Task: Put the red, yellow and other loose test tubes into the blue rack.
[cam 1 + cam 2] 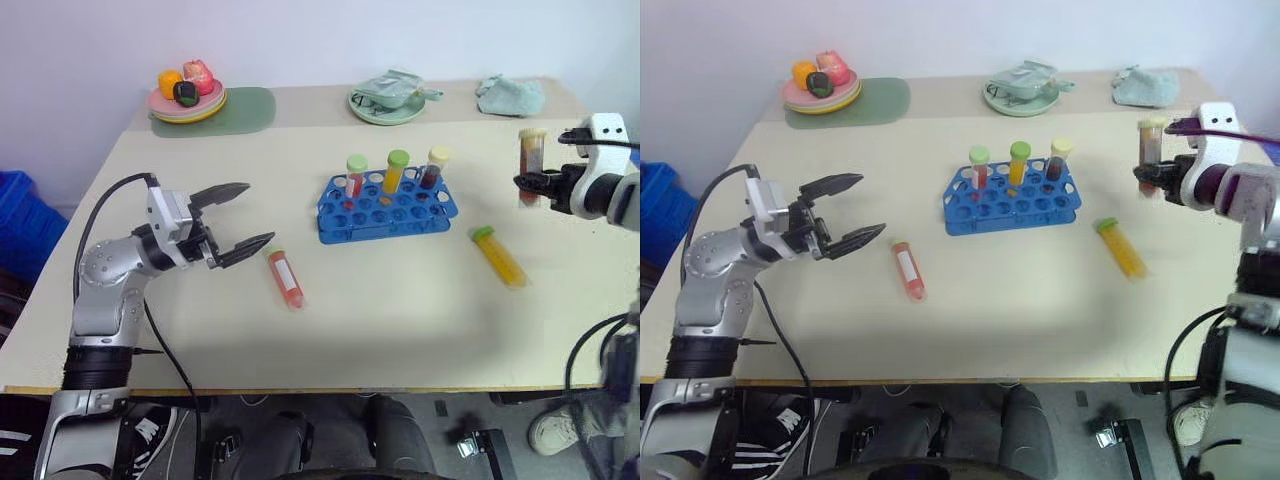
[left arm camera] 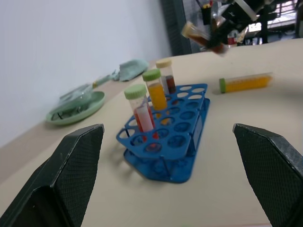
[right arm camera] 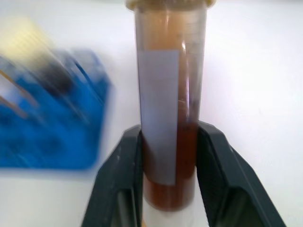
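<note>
Right tool [image 1: 533,185] grips an apparently brown tube [image 1: 531,160] upright; left tool [image 1: 245,216] gapes empty.

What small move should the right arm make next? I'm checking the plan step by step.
Probably carry the brown tube over to the blue rack and line it up above a free hole. The right gripper is shut on it, holding it upright off the table, and the rack has three tubes with many holes open.

The blue rack [image 3: 49,113] is smeared by blur beside the brown tube [image 3: 168,101], whose cap is cut off
</note>
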You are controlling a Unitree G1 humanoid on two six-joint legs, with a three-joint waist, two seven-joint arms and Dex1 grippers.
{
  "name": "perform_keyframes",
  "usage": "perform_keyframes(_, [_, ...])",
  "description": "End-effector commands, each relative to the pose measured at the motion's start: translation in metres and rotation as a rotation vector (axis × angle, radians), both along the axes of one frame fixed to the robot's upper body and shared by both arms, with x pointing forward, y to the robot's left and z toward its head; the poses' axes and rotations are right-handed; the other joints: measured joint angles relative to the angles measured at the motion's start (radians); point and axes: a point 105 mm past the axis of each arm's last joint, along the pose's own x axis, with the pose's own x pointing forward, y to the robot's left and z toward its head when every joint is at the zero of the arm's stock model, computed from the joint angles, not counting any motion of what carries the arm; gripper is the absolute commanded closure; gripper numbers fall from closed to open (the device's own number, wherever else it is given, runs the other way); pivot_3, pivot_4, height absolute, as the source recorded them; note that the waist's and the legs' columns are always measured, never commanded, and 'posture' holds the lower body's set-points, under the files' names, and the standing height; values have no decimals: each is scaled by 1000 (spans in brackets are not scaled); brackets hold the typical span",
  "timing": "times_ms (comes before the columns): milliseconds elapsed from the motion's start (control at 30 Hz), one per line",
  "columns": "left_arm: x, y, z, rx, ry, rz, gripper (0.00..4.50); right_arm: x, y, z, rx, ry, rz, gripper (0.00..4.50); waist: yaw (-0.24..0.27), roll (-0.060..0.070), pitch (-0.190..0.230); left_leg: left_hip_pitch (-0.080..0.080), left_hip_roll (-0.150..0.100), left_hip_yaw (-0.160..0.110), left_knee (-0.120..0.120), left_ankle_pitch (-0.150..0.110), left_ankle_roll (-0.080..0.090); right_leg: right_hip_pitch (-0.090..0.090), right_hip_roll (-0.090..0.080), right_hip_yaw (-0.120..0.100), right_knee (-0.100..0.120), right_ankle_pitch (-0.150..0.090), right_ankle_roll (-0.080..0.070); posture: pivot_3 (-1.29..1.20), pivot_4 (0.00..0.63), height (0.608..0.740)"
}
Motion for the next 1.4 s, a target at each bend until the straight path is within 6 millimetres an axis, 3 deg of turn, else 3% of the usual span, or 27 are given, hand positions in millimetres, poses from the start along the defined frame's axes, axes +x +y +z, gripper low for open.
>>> perform_keyframes(33, [1, 7, 15, 3, -56, 4, 0, -14, 17, 34, 33, -326, 48, 3264, 0, 0, 0, 0, 0, -1, 0, 0, 0, 0, 0, 0, 0, 0, 0, 0, 150, 740])
perform_keyframes(200, [6, 10, 22, 11, -64, 16, 0, -34, 68, 25, 108, -572, 84, 3264, -4, 0, 0, 1, 0, 0, 0, 0, 0, 0, 0, 0, 1, 0, 0, 0, 150, 740])
perform_keyframes(267, [8, 12, 22, 16, -63, 17, 0, -36, 85, 21, 183, -619, 111, 3264, -10, 1, 0, 1, 0, 0, 0, 0, 0, 0, 0, 1, 2, 0, 0, 0, 150, 740])
perform_keyframes(400, [13, 17, 19, 35, -50, 22, 0, -31, 106, 12, 162, -679, 129, 3264, -14, 1, 0, 2, 0, 0, 1, 0, 0, 0, 1, 1, 2, 1, 0, 0, 150, 740])
perform_keyframes(533, [16, 15, 19, 35, -44, 21, 0, -14, 114, -11, 163, -690, 151, 3264, -14, 1, 0, 3, -1, 0, 1, 0, 0, 1, 1, 1, 2, 1, 0, 0, 150, 740])
perform_keyframes(600, [16, 15, 20, 40, -42, 17, 0, -6, 117, -18, 79, -699, 142, 3264, -15, 1, 0, 3, -1, 0, 1, 0, 0, 1, 1, 1, 2, 1, 0, 0, 150, 740])
perform_keyframes(700, [16, 17, 23, 43, -47, 21, 0, 4, 108, -25, 101, -695, 99, 3264, -27, 1, 0, 2, 0, 0, 1, 0, 0, 0, 1, 1, 2, 1, 0, 0, 150, 740])
perform_keyframes(1067, [-4, 23, 9, 57, 132, -36, 0, 17, 104, -46, 71, -667, 80, 3264, -35, 1, 0, 2, 0, 0, -1, 0, 0, -1, 2, 1, 2, 1, 0, 0, 150, 740])
perform_keyframes(1400, [-2, 22, 13, 52, 102, -18, 0, 23, 105, -57, 31, -642, 86, 3264, -35, 1, 0, 2, 0, 0, -1, 0, 0, 0, 2, 1, 2, 1, 0, 0, 150, 740])
